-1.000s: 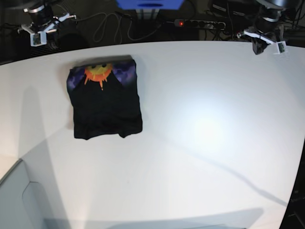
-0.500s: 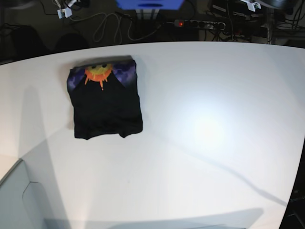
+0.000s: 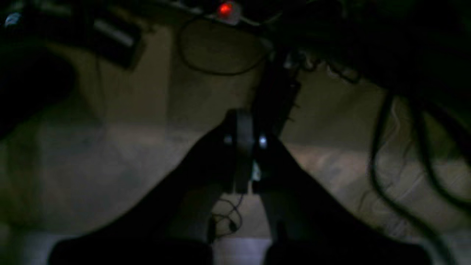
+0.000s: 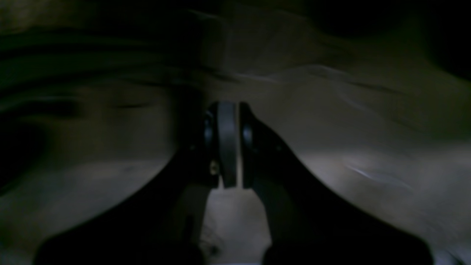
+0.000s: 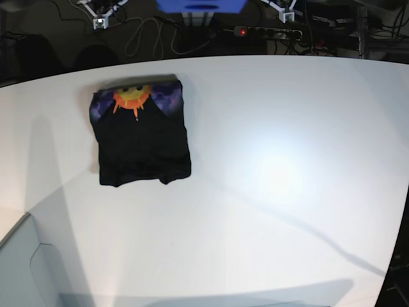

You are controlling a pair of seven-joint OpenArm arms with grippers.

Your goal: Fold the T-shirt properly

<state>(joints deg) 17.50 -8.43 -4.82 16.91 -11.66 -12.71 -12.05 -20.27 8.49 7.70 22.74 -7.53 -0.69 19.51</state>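
Now both arms have pulled away, only their tips peeking at the far edge. The T-shirt (image 5: pixel 140 133) lies folded on the tabletop (image 5: pixel 287 173), far left, so folding looks done. The left end effector (image 3: pixel 244 147) and right end effector (image 4: pixel 226 141) are pinched closed, empty. Wrist views are dark and blurry.
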